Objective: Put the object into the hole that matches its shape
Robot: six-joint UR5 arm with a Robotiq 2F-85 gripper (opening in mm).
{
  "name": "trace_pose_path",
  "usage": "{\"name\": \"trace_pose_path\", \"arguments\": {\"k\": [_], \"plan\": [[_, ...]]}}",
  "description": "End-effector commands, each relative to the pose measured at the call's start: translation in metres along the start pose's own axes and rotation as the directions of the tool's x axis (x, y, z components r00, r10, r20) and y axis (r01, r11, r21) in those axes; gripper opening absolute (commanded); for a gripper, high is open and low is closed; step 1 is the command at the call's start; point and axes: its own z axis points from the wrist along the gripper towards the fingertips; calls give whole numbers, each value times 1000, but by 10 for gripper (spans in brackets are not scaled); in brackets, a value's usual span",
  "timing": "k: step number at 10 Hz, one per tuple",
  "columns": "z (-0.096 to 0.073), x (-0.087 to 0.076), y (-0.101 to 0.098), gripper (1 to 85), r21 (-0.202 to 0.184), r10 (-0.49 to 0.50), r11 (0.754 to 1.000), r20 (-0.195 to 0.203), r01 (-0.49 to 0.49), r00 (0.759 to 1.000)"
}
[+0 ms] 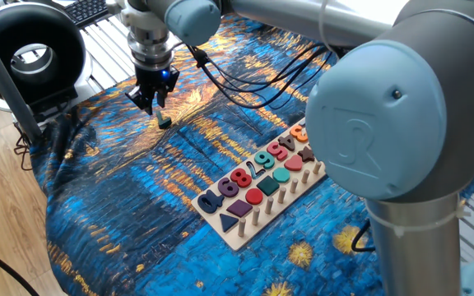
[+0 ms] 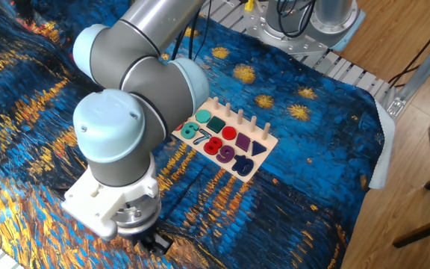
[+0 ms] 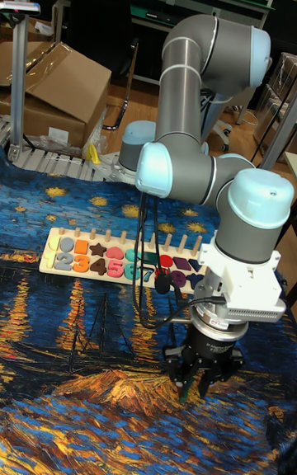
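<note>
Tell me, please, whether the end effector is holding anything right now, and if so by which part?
Nothing is held. The end effector hangs open just above the small dark number piece, which lies on the blue cloth apart from its fingers.

Robot arms: one, a grey UR5 [image 1: 385, 123].
Pincers: one [image 1: 151, 102], with two fingers.
Loose number pieces on the cloth: one, small and blackish-green [image 1: 164, 123].
Puzzle boards: one, long and of light wood [image 1: 262, 193].
Pale digit-shaped holes in the board: one that can be made out [image 1: 262, 167], in the row of numbers.
Coloured number pieces set in the board: cannot be counted surely, as the arm hides part of the row in each view.
Patterned blue and orange cloths on the tabletop: one [image 1: 138, 197].
Black ring lamps: one [image 1: 27, 41].
</note>
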Motion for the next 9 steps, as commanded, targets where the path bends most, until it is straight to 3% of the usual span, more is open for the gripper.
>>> {"name": "trace_pose_path", "arguments": {"k": [1, 3, 6, 9], "plan": [[-1, -3, 2, 373, -13, 15, 1000, 8, -15, 1000], [-1, 0, 1, 360, -9, 16, 1000, -3, -16, 1000], [-1, 15, 0, 360, -3, 13, 1000, -62, -13, 998], [-1, 15, 0, 377, -5, 41, 999, -59, -41, 997]]}}
